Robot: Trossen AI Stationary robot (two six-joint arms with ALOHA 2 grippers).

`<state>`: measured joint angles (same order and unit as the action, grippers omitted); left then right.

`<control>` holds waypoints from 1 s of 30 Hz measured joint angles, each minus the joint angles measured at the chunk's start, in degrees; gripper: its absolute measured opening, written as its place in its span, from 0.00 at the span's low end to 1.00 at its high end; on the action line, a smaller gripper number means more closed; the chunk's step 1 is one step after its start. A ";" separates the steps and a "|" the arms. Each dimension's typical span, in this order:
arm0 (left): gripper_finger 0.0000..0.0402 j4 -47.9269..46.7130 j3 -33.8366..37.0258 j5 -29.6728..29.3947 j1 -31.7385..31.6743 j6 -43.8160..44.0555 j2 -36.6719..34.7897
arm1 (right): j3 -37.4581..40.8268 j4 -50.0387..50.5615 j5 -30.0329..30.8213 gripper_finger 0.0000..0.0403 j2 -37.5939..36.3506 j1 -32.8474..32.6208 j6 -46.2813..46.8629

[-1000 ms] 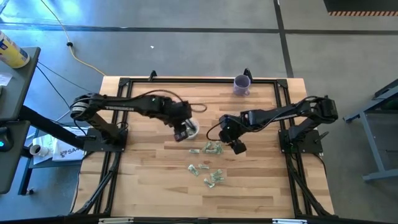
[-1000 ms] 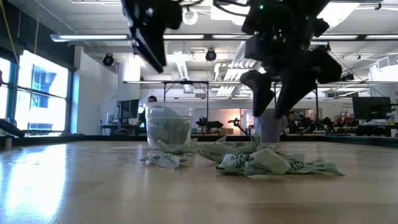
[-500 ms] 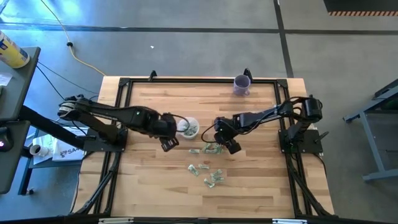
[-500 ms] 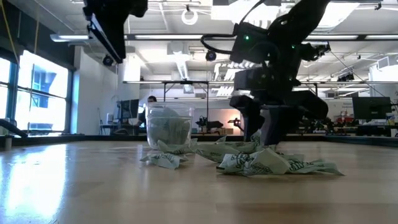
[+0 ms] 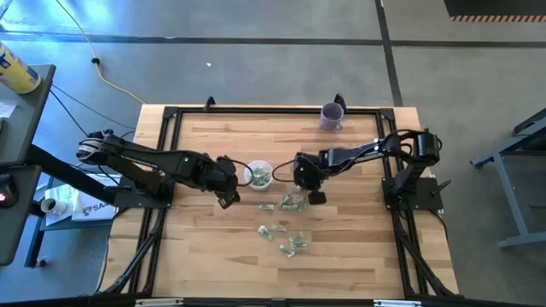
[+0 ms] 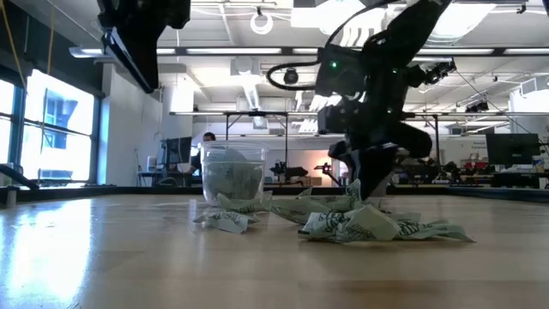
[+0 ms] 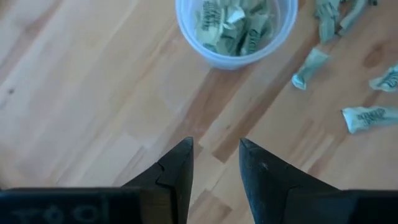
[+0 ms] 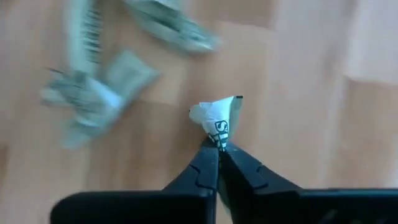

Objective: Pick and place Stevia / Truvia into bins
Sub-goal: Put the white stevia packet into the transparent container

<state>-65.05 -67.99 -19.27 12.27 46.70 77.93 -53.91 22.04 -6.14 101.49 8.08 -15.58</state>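
Here, crumpled green-white packet [image 8: 217, 118] pinched in right fingers [image 8: 205, 171], left fingers [image 7: 177, 168] parted.

We see a light wooden desk [image 5: 205, 247] bordered by a dark frame [image 5: 273, 109]. Near its middle sits the translucent cup [image 5: 260, 175], with green-and-white packets inside. More packets [image 5: 293, 203] lie loose on the wood just beside the cup, and a second scatter [image 5: 286, 238] lies farther from it, toward the desk's front edge. Well apart from the cup, at the back edge, stands a purple mug [image 5: 332, 116].
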 joint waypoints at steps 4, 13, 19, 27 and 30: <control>0.40 0.28 2.37 -3.67 3.20 3.62 -1.81 | -4.20 0.11 4.20 0.05 -3.37 0.01 3.34; 0.40 15.13 21.10 -5.70 11.61 22.26 -12.19 | -20.95 -3.05 -2.54 0.02 -0.21 1.09 6.47; 0.40 37.86 33.66 -4.96 13.71 28.82 -13.68 | -33.40 1.02 -6.07 0.01 12.02 -0.38 6.38; 0.40 41.86 35.10 -5.64 13.67 29.27 -13.70 | -48.31 14.18 -3.17 0.05 25.84 -0.68 3.05; 0.40 41.80 35.10 -5.64 13.66 28.12 -13.72 | -52.62 19.30 -2.93 0.06 28.20 -0.71 1.42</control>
<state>-23.24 -32.88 -24.91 25.93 74.81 64.21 -106.53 41.33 -9.07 129.69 7.38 -14.16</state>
